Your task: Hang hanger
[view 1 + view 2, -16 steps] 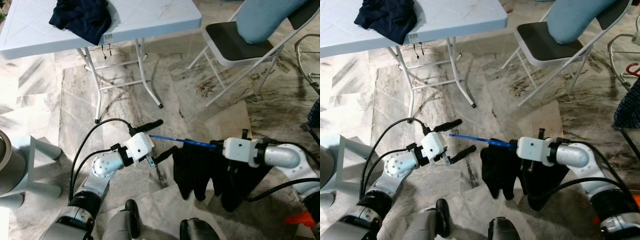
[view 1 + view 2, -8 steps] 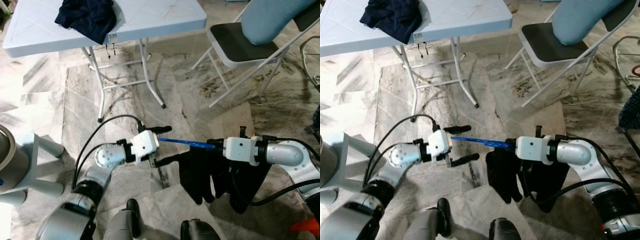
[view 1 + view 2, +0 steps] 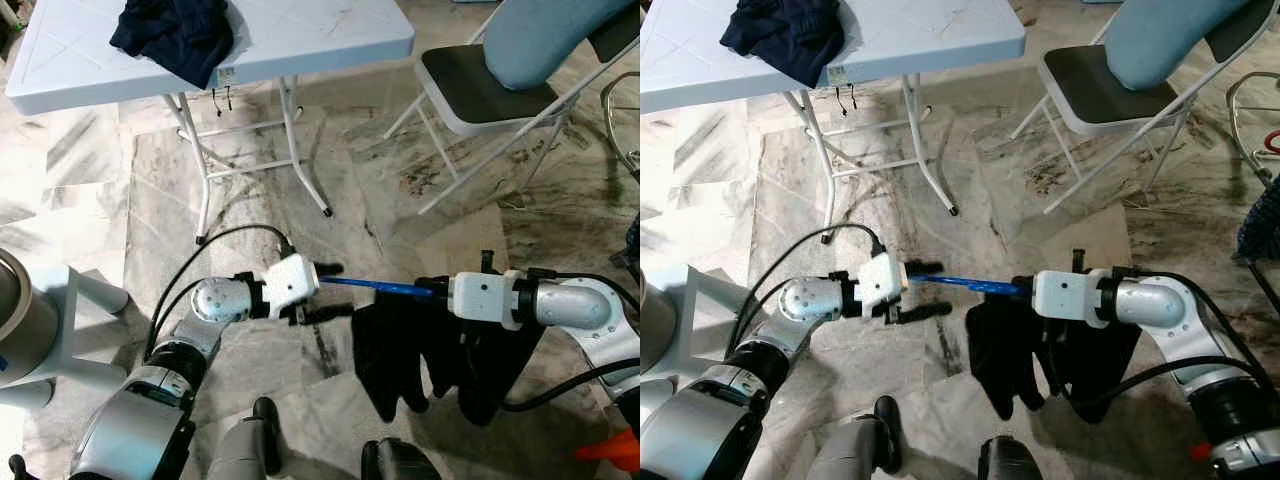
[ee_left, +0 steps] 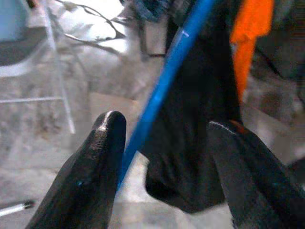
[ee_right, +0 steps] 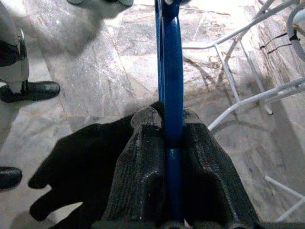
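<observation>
Left gripper (image 3: 322,291) held at blue hanger (image 3: 375,287) tip, fingers (image 4: 97,157) spread either side, not clenched. Hanger kept level above floor (image 3: 400,215), black garment (image 3: 400,350) draped at 6 o'clock. Right gripper (image 5: 167,126) clamped on hanger.

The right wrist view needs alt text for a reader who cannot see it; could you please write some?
The right gripper is shut on a blue hanger, whose bar runs straight ahead between its two black fingers. A black garment hangs from the hanger beside the fingers, above a marbled tile floor, with white metal chair legs on one side.
</observation>
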`<state>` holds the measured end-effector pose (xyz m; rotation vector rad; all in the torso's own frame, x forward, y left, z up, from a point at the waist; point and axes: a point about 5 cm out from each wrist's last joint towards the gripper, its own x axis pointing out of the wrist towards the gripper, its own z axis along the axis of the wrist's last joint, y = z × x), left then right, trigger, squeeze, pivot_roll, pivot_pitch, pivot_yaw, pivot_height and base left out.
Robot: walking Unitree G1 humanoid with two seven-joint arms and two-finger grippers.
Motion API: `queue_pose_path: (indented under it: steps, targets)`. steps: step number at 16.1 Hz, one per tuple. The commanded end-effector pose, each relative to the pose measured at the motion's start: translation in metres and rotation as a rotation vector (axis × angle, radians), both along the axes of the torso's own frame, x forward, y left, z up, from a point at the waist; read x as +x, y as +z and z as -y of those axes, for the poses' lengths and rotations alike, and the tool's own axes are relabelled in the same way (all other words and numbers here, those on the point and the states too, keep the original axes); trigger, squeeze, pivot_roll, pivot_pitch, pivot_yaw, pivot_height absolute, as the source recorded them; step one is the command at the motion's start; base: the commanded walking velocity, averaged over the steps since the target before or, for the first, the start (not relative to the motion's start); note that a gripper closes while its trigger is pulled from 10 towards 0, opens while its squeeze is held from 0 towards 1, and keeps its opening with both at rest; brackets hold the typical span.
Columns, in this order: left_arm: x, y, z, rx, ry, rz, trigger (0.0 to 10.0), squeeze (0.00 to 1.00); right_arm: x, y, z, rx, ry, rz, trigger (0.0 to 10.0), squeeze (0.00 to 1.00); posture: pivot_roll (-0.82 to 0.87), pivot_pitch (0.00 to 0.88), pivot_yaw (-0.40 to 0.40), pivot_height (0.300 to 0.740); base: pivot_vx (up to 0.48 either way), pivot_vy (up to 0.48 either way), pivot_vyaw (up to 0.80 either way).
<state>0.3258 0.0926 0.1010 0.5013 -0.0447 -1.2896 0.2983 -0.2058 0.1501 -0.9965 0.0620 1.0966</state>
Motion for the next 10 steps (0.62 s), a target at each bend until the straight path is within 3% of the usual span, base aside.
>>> queue_pose_path:
  steps: [1, 10]
  targets:
    - [-0.001, -0.001, 0.004, 0.056, -0.054, -0.006, 0.0, 0.0, -0.003, 0.006, 0.0, 0.013, 0.016, 0.009, 10.0, 0.0, -0.17, 0.244, 0.045, 0.74, 0.0, 0.0, 0.0]
    - [0.004, 0.001, 0.005, 0.124, -0.058, 0.003, 0.0, 0.0, -0.02, 0.011, -0.003, 0.012, 0.056, -0.048, 10.0, 0.0, -0.19, 0.239, 0.056, 0.74, 0.0, 0.0, 0.0]
